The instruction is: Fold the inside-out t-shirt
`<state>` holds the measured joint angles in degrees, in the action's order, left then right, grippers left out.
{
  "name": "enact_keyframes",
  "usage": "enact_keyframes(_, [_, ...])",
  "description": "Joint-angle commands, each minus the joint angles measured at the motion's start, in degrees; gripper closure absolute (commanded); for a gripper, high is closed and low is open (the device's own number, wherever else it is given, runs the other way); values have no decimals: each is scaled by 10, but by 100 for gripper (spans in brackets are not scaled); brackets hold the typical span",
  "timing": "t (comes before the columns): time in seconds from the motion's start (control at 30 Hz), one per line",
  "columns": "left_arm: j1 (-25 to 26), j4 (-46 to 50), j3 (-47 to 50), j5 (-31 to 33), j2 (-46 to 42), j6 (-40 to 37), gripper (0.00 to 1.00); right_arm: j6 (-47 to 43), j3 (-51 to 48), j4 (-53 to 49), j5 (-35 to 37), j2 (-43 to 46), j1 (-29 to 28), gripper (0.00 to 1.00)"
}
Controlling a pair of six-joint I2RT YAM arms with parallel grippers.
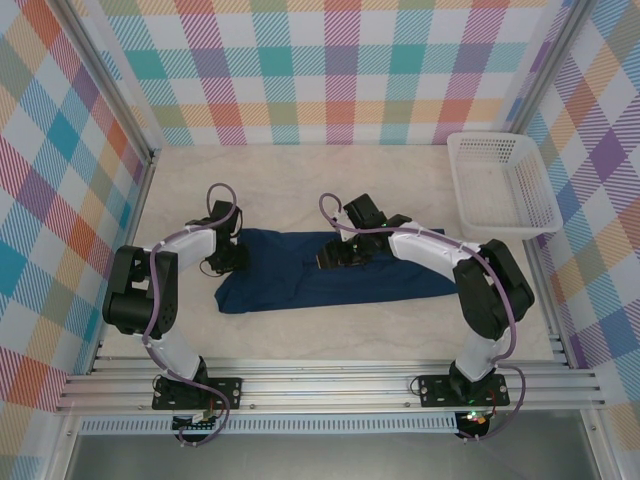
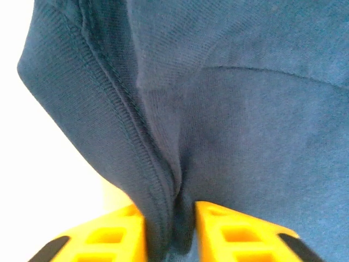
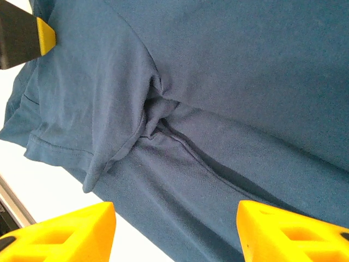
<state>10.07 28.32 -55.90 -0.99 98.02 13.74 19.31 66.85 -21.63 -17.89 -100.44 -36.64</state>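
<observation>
A dark blue t-shirt point(image 1: 320, 268) lies on the pale table point(image 1: 300, 180). In the top view it sits in the middle of the frame. It is bunched into a long strip that runs from left to right, and it looks wrinkled, not flat.

The left hand point(image 1: 232, 258) is at the left end of the t-shirt. In the left wrist view, the left hand point(image 2: 172, 234) is at the bottom of the frame. Its two yellow fingers point(image 2: 109, 237) are almost together, and a thick fold of the blue cloth with a stitched edge is squeezed between them.

The right hand point(image 1: 340, 258) is over the middle of the t-shirt, close to its upper edge. In the right wrist view, the right hand point(image 3: 174, 226) is partly open. One of its yellow fingers point(image 3: 60, 232) sits in each bottom corner of the frame. The blue cloth lies between and past them, but the fingers do not pinch it. A sleeve with a hem is on the left of that frame.

A white basket point(image 1: 500, 185) stands on the table at the upper right, close to the t-shirt.
</observation>
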Motion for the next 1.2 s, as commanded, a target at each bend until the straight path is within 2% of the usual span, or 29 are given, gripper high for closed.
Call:
enact_keyframes(0.0, [24,-54,31,-141,29,20,81,8,14,3,-12,-15,3,40])
enact_keyframes(0.13, [24,-71,40,-158,24,32,87,9,17,-1,-9,-17,3,40])
enact_keyframes(0.27, [24,-84,44,-171,11,37,100,11,19,-3,-8,-19,3,40])
enact_keyframes(0.47, [9,-73,59,-115,-48,62,100,5,19,-12,5,-16,3,40])
enact_keyframes(0.67, [-30,-50,76,-100,-96,85,100,-7,22,-23,27,-9,3,41])
enact_keyframes(0.93, [-40,-16,70,-65,-80,71,100,-1,22,-18,15,-21,4,41])
enact_keyframes(1.07, [-39,-13,65,-71,-83,69,81,2,21,-16,13,-23,3,41])
enact_keyframes(1.17, [-40,-23,73,-77,-95,69,57,4,18,-14,12,-25,3,41])
